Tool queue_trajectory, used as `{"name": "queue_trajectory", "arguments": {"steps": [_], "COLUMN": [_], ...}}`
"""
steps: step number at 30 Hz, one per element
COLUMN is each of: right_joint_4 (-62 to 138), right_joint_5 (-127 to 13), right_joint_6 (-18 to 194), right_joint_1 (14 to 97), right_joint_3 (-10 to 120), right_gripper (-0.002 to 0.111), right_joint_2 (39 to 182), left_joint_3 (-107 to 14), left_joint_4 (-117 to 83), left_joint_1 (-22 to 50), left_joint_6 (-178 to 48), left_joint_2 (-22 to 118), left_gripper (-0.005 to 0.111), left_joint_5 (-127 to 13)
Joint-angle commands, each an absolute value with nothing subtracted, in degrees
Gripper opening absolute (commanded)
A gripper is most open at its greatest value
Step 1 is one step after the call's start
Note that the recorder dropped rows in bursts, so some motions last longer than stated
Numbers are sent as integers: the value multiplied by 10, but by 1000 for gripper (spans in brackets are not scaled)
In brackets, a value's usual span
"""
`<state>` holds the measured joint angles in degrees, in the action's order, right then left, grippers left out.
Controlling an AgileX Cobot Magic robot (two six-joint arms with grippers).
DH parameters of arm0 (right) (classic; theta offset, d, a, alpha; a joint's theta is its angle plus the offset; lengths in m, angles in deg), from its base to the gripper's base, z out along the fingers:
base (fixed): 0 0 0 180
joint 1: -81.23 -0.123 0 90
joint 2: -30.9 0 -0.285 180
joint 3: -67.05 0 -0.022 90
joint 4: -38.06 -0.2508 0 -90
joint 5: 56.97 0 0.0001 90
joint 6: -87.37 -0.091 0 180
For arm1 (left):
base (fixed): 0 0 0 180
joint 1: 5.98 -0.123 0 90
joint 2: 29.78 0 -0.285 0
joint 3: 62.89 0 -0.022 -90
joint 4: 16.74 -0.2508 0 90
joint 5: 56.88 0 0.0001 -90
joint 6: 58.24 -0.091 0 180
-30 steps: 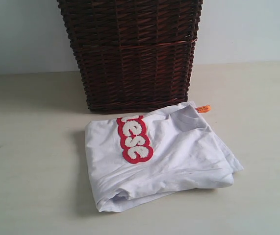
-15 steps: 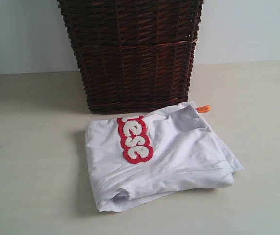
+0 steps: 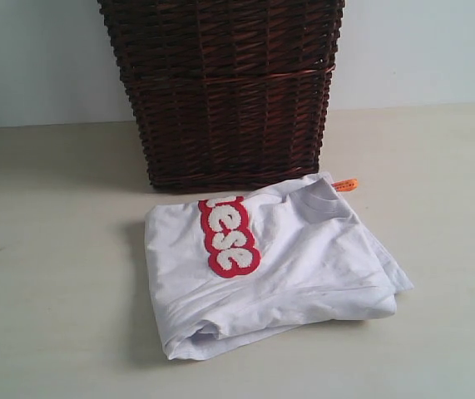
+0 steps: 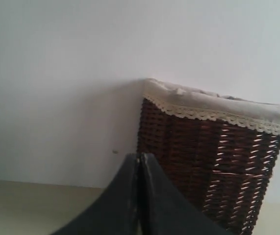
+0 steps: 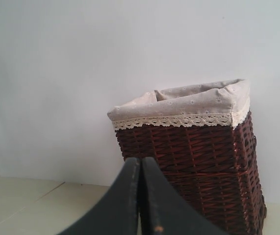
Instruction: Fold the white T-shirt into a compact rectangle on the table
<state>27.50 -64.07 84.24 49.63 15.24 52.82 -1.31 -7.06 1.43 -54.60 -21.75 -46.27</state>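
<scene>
white T-shirt (image 3: 287, 274), exterior view: folded into a rough, slightly skewed rectangle and lying flat on the table (image 3: 46, 249) just in front of the dark wicker basket (image 3: 225, 91); the near edge is rumpled, with layers bunched at the near left corner.
lettering (image 3: 227, 237), exterior view: fuzzy white letters on a red band running down the top layer; I can read "ese", and the rest is cut off at the fold.
collar and tag, exterior view: the ribbed collar (image 3: 320, 202) sits at the far right corner, and the small orange tag (image 3: 345, 184) pokes out beyond it; its print is too small to read.
left wrist view: my left gripper (image 4: 139, 156) has its jaws pressed together with nothing between them, facing the basket (image 4: 213, 161) and its lace-trimmed liner (image 4: 218, 105).
right wrist view: my right gripper (image 5: 140, 160) is likewise closed tight and empty, pointed at the basket (image 5: 198, 156) and liner (image 5: 189, 105).
</scene>
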Motion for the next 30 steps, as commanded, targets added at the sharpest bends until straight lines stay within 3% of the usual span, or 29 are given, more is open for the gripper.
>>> {"name": "queue_trajectory", "arguments": {"steps": [1,7,14,21,30], "right_joint_4": [276,276,276,276,276], "right_joint_5": [-642,-642,-642,-642,-642], "right_joint_6": [842,842,842,842,842], "right_joint_1": [495,495,495,495,495], "right_joint_3": [149,149,149,149,149], "right_gripper": [0,0,0,0,0], "right_joint_2": [526,526,526,526,526], "left_joint_3": [27,143,143,143,143], "left_joint_4": [-127,-160,-160,-159,-155], "left_joint_1": [-25,-33,-34,-34,-34], "left_joint_6": [-448,-399,-543,-582,-582], "left_joint_2": [-220,-220,-220,-220,-220], "left_gripper": [0,0,0,0,0], "left_joint_5": [-479,-633,-562,-369,-367]}}
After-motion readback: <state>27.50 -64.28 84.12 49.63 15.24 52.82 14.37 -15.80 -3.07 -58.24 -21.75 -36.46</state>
